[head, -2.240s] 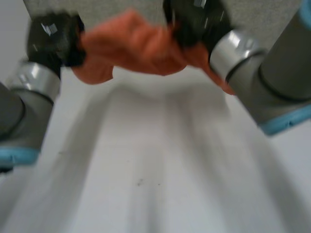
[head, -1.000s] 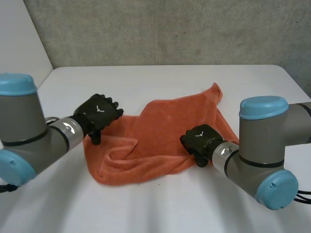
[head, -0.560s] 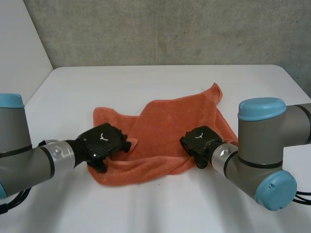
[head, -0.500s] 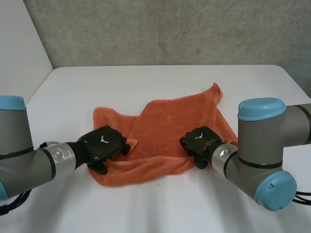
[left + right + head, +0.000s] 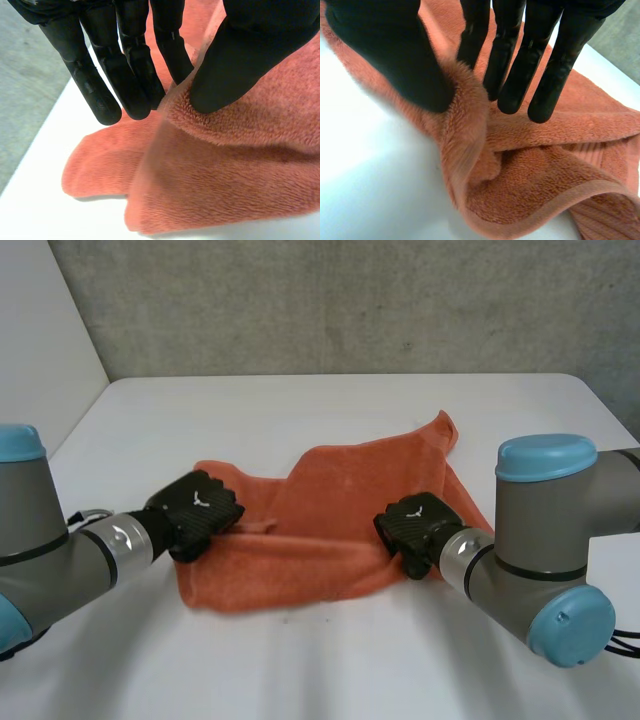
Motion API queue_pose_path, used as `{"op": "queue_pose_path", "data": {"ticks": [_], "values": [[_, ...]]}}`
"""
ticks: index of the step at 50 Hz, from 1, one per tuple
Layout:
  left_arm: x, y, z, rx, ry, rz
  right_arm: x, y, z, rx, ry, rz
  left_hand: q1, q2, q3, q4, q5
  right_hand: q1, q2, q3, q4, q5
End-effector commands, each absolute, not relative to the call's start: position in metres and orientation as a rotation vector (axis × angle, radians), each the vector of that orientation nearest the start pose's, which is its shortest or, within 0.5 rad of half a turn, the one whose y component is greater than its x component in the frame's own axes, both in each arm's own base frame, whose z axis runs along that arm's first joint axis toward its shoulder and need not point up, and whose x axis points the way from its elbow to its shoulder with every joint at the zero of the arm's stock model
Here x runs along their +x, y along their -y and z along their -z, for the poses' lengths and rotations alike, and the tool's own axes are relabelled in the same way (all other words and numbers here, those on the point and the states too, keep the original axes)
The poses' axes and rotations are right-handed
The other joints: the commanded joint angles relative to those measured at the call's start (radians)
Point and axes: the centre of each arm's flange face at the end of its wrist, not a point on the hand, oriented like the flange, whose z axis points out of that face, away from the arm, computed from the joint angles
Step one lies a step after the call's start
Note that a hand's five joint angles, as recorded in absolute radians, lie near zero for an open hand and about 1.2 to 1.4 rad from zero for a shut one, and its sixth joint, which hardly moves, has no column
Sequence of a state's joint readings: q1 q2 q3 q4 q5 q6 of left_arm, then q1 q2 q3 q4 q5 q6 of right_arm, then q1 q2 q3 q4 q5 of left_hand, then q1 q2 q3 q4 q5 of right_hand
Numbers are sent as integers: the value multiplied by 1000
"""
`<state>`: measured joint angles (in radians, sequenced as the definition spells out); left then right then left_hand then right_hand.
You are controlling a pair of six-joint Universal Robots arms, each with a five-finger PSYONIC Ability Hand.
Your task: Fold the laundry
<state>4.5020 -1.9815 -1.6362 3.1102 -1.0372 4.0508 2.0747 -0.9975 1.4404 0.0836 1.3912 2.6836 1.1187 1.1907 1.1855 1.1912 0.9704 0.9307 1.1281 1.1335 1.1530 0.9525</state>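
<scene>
White table [image 5: 330,410], one orange towel [image 5: 340,490] — left robot hand [image 5: 195,512] pinching one fold, right robot hand [image 5: 412,525] pinching another.

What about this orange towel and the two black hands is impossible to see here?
Head view: part of the towel is hidden behind the right arm.
Head view: the left hand and right hand show their backs, which cover the fingertips.
Both wrist views: the towel is cut off by the picture edges.

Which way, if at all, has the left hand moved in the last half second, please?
Yes: the left hand, pinching the orange towel, moved toward the table's far left corner, away from the right hand, which stayed put.
</scene>
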Motion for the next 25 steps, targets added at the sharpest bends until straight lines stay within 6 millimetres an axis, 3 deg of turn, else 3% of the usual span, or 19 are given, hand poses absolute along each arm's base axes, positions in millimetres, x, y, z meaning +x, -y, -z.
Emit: {"op": "queue_pose_path", "data": {"ticks": [1, 5, 11, 15, 20, 25], "values": [[-239, 266, -186, 1676, -2067, 1799, 288, 265, -172, -987, -2260, 1518, 278, 206, 211, 205, 251, -490, -687, -692, -712, -686], [-236, 265, -197, 1576, -2114, 1826, 270, 282, -191, -721, -2268, 1534, 278, 206, 211, 205, 251, -619, -817, -822, -842, -816], [-232, 266, -200, 1454, -2198, 1838, 245, 299, -201, -520, -2263, 1508, 278, 206, 211, 205, 251, -620, -817, -822, -842, -816], [-229, 266, -199, 1433, -2207, 1826, 238, 302, -201, -531, -2263, 1500, 278, 206, 211, 205, 251, -599, -796, -802, -821, -795], [-226, 269, -199, 1406, -2209, 1818, 232, 301, -195, -723, -2285, 1534, 278, 206, 211, 205, 251, -564, -761, -767, -786, -760], [-221, 275, -199, 1357, -2193, 1817, 214, 301, -177, -881, -2363, 1546, 278, 206, 211, 205, 251, -535, -732, -737, -757, -731]]}}
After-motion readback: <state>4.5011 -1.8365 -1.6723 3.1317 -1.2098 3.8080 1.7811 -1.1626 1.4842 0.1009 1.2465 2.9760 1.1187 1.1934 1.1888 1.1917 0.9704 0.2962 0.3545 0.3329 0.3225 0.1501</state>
